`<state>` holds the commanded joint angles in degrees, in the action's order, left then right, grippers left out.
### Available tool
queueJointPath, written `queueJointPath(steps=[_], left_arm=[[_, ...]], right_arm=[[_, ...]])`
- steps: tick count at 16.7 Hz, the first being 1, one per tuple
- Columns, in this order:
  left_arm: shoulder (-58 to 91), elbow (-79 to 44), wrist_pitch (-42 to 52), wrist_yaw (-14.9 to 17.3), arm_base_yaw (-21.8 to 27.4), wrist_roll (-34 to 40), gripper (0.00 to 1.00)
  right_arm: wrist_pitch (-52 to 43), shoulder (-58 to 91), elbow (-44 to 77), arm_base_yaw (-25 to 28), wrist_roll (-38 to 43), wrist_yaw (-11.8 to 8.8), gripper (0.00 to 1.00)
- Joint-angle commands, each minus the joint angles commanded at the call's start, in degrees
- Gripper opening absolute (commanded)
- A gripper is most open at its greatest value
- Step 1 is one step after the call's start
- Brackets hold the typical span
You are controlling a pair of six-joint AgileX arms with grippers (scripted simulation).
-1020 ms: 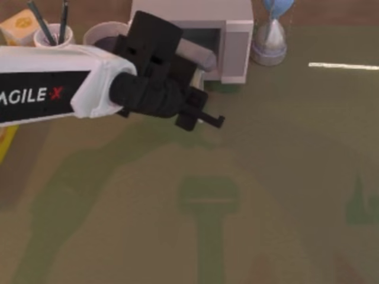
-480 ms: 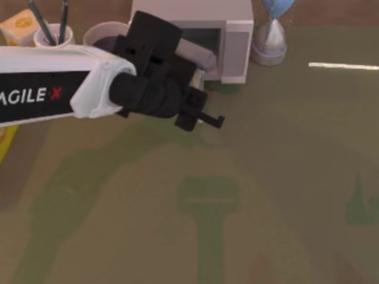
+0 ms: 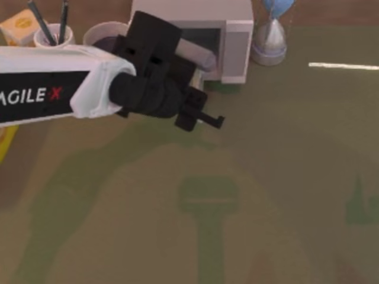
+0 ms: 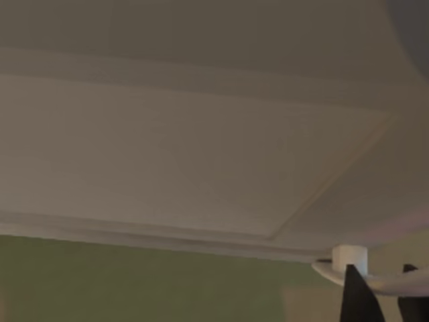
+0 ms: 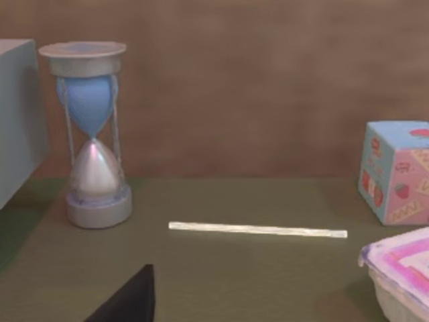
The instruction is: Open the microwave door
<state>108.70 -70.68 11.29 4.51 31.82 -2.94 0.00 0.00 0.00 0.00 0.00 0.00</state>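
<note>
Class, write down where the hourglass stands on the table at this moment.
In the top view the hourglass stands at the table's far edge, right of centre, just right of the microwave; a thin white rod lies further to its right.

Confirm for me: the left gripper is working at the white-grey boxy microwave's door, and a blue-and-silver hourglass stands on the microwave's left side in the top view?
Not quite. The blue-and-silver hourglass stands on the right side of the white-grey boxy microwave, as the top view shows. The left gripper is indeed at the microwave door.
</note>
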Motion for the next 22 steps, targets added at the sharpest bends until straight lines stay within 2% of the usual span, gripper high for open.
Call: queueJointPath(steps=[6, 14, 22], left_arm=[[0.0, 0.0, 0.0, 0.0, 0.0, 0.0, 0.00], [-1.2, 1.5, 0.0, 2.6, -1.2, -3.1, 0.00], [-1.2, 1.5, 0.0, 2.6, -1.2, -3.1, 0.00]], right_arm=[[0.0, 0.0, 0.0, 0.0, 0.0, 0.0, 1.00], [0.0, 0.0, 0.0, 0.0, 0.0, 0.0, 1.00], [0.0, 0.0, 0.0, 0.0, 0.0, 0.0, 1.00]])
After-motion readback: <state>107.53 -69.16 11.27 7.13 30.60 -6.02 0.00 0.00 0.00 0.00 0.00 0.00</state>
